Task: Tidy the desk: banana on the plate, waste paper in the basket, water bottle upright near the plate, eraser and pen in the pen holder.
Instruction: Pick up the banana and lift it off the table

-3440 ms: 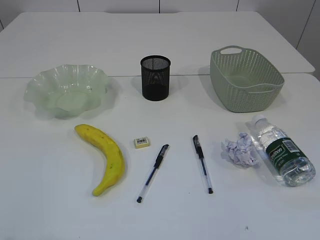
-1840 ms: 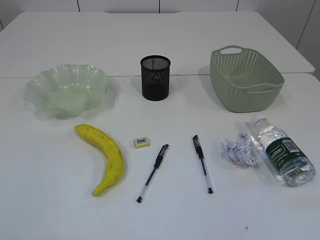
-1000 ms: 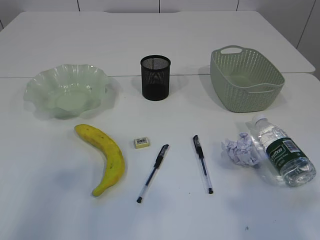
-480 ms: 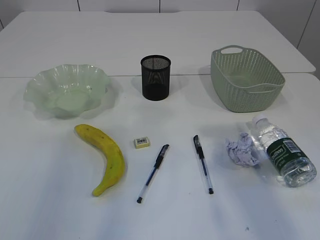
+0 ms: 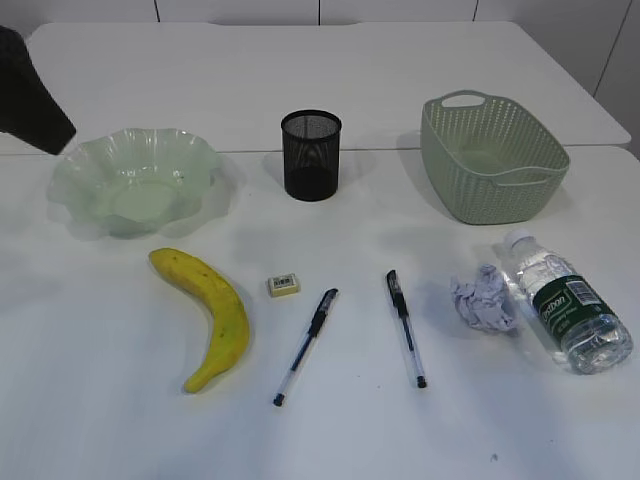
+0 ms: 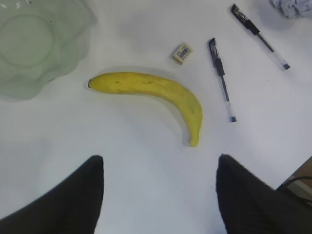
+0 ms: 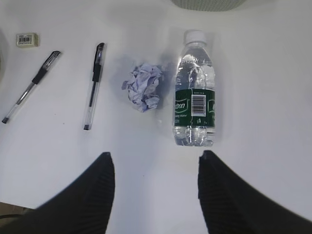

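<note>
A yellow banana (image 5: 210, 315) (image 6: 156, 92) lies below the pale green wavy plate (image 5: 80, 165) (image 6: 73, 29). A small eraser (image 5: 283, 285) (image 6: 182, 52) (image 7: 27, 39) and two pens (image 5: 305, 346) (image 5: 405, 326) (image 6: 222, 78) (image 7: 94, 85) lie in the middle. Crumpled paper (image 5: 483, 300) (image 7: 143, 87) lies beside a water bottle (image 5: 565, 312) (image 7: 195, 107) on its side. The black mesh pen holder (image 5: 311, 155) and green basket (image 5: 492, 157) stand at the back. My left gripper (image 6: 160, 168) is open above the table near the banana. My right gripper (image 7: 154, 163) is open, short of paper and bottle.
A dark part of the left arm (image 5: 30, 95) shows at the exterior view's upper left edge, beside the plate. The table's edge shows at the left wrist view's lower right corner (image 6: 297, 178). A second white table stands behind.
The dark part of the left arm has come into the exterior view at the upper left. The paper and bottle have shifted slightly right. Nothing else has moved.
</note>
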